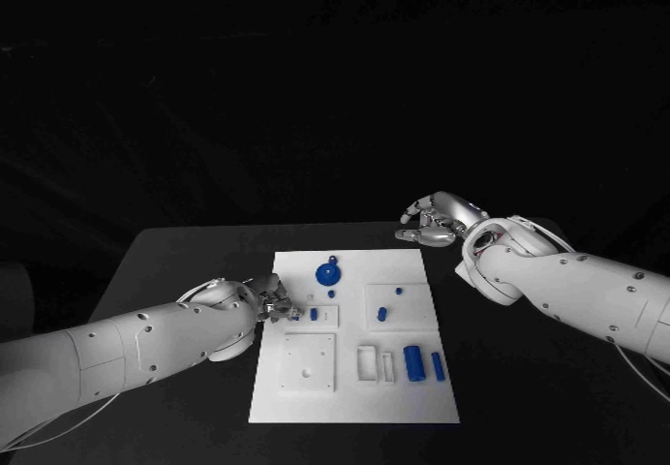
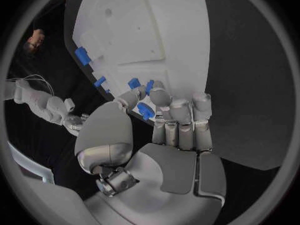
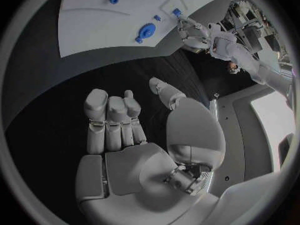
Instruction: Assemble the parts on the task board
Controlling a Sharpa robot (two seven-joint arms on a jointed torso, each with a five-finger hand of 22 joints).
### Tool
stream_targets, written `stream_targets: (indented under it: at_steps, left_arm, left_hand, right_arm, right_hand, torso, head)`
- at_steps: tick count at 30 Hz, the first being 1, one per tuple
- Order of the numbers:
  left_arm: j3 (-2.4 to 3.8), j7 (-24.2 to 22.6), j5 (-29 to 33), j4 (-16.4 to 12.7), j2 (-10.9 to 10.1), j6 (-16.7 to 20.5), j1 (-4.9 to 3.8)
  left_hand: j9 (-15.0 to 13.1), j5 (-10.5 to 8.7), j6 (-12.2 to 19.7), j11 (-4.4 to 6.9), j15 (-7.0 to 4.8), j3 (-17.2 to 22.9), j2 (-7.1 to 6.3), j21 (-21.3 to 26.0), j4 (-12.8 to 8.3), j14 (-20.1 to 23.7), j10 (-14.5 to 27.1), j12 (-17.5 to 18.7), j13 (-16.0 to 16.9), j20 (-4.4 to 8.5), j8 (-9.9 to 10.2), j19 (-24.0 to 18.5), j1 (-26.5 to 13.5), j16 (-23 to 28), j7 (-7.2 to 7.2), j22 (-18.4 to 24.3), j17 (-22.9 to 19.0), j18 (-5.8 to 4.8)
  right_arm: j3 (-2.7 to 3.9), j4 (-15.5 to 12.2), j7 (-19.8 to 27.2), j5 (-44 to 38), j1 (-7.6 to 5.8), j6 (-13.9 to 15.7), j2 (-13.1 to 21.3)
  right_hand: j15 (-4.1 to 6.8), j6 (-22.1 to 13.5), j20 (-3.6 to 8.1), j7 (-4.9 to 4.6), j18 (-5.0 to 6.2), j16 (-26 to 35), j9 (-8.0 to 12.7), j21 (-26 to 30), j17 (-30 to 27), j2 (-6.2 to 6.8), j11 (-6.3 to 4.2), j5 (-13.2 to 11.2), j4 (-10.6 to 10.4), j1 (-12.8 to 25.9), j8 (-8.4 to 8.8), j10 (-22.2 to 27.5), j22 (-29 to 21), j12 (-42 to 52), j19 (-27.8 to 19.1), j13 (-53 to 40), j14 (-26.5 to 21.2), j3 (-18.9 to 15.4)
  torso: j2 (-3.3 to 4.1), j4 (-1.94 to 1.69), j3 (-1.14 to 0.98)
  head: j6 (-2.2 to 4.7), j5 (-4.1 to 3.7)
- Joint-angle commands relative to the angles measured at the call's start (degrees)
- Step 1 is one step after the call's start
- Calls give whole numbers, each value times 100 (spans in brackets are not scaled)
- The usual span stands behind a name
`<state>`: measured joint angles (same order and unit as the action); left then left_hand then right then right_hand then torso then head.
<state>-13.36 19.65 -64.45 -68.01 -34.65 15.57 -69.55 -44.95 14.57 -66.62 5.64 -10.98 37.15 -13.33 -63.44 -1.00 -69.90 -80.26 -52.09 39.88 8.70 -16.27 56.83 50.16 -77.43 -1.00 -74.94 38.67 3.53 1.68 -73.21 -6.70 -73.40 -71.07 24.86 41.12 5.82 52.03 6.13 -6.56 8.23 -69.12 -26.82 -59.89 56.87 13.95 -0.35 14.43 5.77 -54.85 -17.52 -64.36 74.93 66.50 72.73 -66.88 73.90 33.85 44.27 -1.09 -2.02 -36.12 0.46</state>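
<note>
The white task board (image 1: 356, 397) lies in the middle of the black table. On it are a round blue part (image 1: 328, 274), a small blue peg (image 1: 398, 289), a short blue piece (image 1: 384, 313) and, near the front right, a blue cylinder (image 1: 413, 360) beside a blue bar (image 1: 437, 365). My left hand (image 1: 265, 300) hangs over the board's left edge and pinches a small blue part (image 2: 145, 110) between thumb and fingers. Just beyond its fingertips stands another small blue piece (image 1: 315, 313). My right hand (image 1: 436, 221) hovers past the board's far right corner with nothing in it (image 3: 119, 120).
A raised white square plate (image 1: 307, 363) and white slotted frames (image 1: 375, 365) occupy the board's front half. Bare black table (image 1: 182, 262) surrounds the board on all sides.
</note>
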Motion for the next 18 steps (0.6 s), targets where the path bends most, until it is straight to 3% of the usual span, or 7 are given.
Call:
stream_targets:
  at_steps: [1, 4, 18]
  left_arm:
    - [-32, 183, -2, 28, 8, -17, 45]
    - [-32, 194, -5, 40, 9, -11, 45]
    - [-32, 233, -6, 60, 0, -91, 46]
  left_hand:
    - [115, -279, 29, -28, -28, -7, -95, -11, 117, 40, 14, -12, 13, 692, 15, 18, -9, 6, 0, -66, 5, 107]
    - [112, -447, 30, -25, -32, -14, -167, -9, 224, 40, 14, -17, 21, 692, 11, 9, -38, -1, 1, -67, 10, 111]
    - [104, -513, 23, -20, -36, -67, -269, -19, 344, 41, 12, -34, 37, 692, -3, 2, -104, -17, 6, -75, 21, 117]
  right_arm:
    - [3, -10, 48, -21, 3, -50, 6]
    - [3, -9, 50, -21, 3, -49, 4]
    - [3, -4, 54, -21, 3, -49, 6]
  right_hand:
    - [-13, 29, 39, -54, 677, 26, -10, 20, 7, -7, 96, 34, -7, -30, 18, 280, 20, 40, 9, 10, 42, -44]
    - [-13, 28, 39, -54, 677, 26, -10, 20, 8, -7, 96, 35, -7, -31, 19, 281, 20, 40, 9, 10, 42, -44]
    - [-13, 27, 39, -54, 677, 27, -10, 22, 9, -7, 96, 38, -7, -33, 20, 281, 20, 41, 9, 12, 43, -44]
  torso:
    - [-1, 2, -3]
    - [-1, 0, -3]
    - [-1, 0, 3]
  head:
    - [2, 4]
    - [6, 1]
    - [0, -1]
